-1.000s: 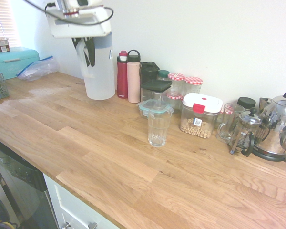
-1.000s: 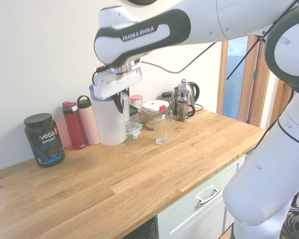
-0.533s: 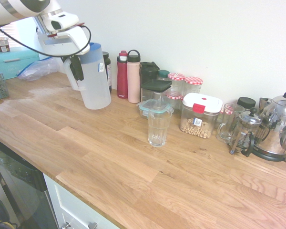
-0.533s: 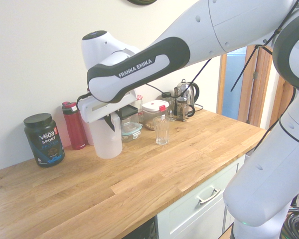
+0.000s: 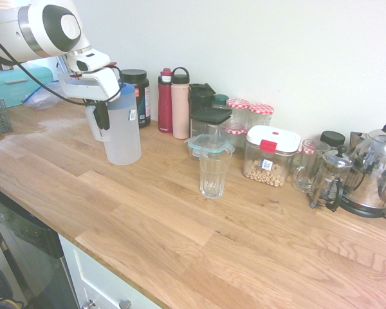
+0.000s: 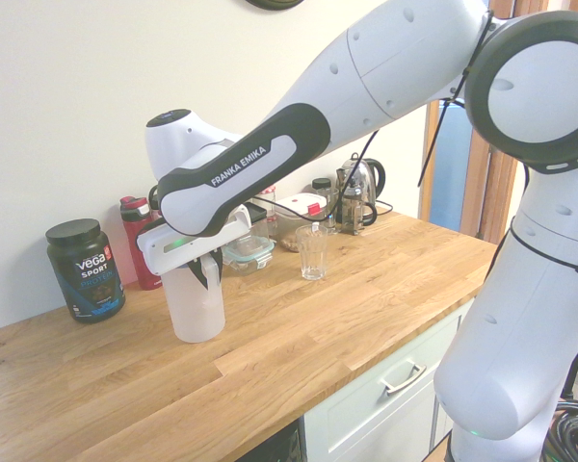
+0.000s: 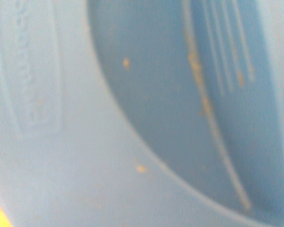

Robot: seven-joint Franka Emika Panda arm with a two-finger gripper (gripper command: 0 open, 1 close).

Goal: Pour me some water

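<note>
A tall frosted-white jug (image 5: 123, 132) (image 6: 197, 306) with a pale blue lid (image 7: 132, 118) stands upright at the left of the wooden counter (image 5: 180, 225). Its base is on the wood or just above it. My gripper (image 5: 101, 116) (image 6: 208, 275) comes down from above and is shut on the jug's side handle. The water does not show through the frosted wall. An empty clear ribbed glass (image 5: 213, 171) (image 6: 312, 252) stands apart from the jug, further along the counter towards the kettle. The blurred lid fills the wrist view.
Along the wall stand a black protein tub (image 5: 136, 90) (image 6: 85, 269), a red bottle (image 5: 165, 101), a pink bottle (image 5: 180, 103), jars, a clear food container (image 5: 269, 156), a glass mug (image 5: 307, 166), a French press (image 5: 331, 177) and a steel kettle (image 5: 376, 170). A teal bread box (image 5: 16, 80) sits far left.
The arm has carried the jug away from the bottles by the wall, out over the counter and downwards. The grip on the handle has stayed shut.
</note>
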